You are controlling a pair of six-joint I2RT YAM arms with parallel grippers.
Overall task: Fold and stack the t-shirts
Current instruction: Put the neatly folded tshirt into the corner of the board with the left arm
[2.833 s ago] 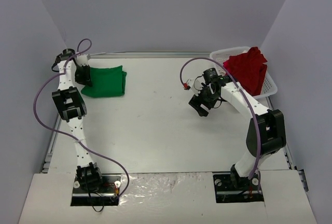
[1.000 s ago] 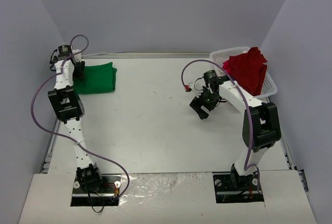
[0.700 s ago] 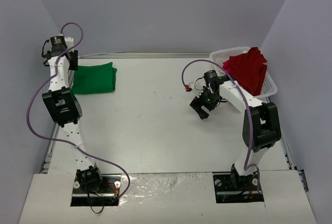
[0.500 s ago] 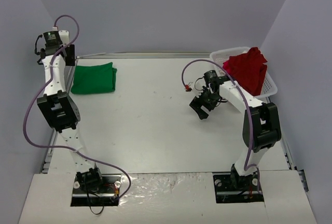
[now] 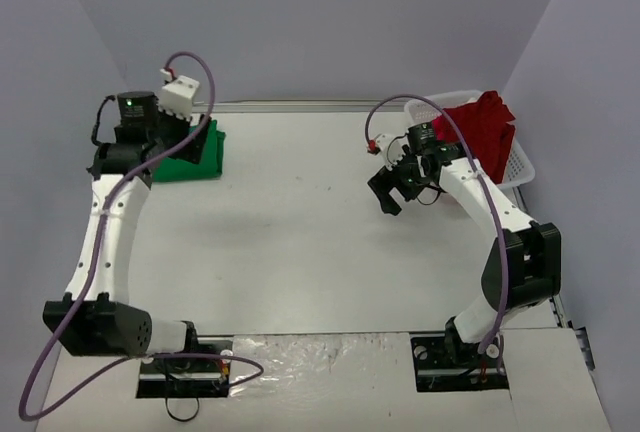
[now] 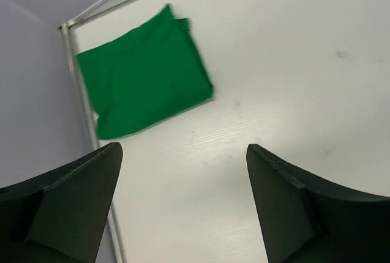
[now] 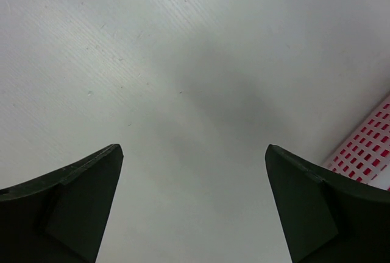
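Observation:
The green t-shirt [image 6: 146, 80] lies folded flat in the table's far left corner, and the left arm partly covers the green t-shirt [image 5: 200, 160] in the top view. My left gripper [image 6: 184, 148] hangs open above the table just near of it, holding nothing. The red t-shirt [image 5: 482, 132] is heaped, unfolded, in the white basket [image 5: 520, 167] at the far right. Left of the basket my right gripper [image 5: 388, 195] hovers over bare table. In its wrist view the right gripper [image 7: 194, 148] is wide open and empty.
The basket's lattice wall [image 7: 365, 165] shows at the lower right of the right wrist view, with red behind it. A metal rail [image 6: 85, 117] runs along the table's left edge beside the green shirt. Grey walls stand close round the white table [image 5: 300, 242].
My left arm has lifted away from the green t-shirt and swung over it, its jaws opening wider. The right gripper has moved slightly toward the back and opened a little more.

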